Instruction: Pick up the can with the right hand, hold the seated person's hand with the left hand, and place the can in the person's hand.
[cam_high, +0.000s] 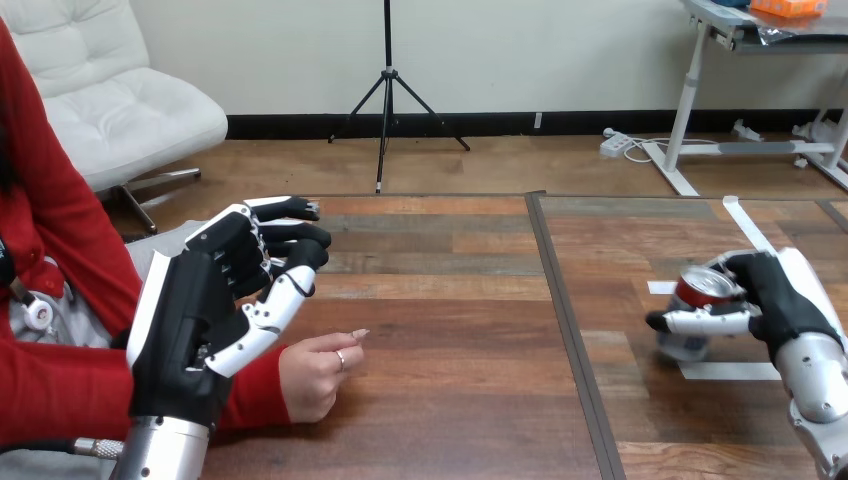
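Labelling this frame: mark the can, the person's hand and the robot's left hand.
can (697, 294): head view, red upper wall.
person's hand (310, 376): head view, hand's middle.
left hand (192, 312): head view, black body.

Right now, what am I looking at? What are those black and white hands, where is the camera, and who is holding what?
Those are a robot's two hands. The picture comes from a camera on its head, looking down over a wooden table. The arm at the left ends in its left hand. Its fingers are loose and hold nothing, and it is held well up, beside a person's hand that rests on the table. The two do not touch. At the right, the right hand has its fingers curled round a red and silver can, beside strips of white tape.
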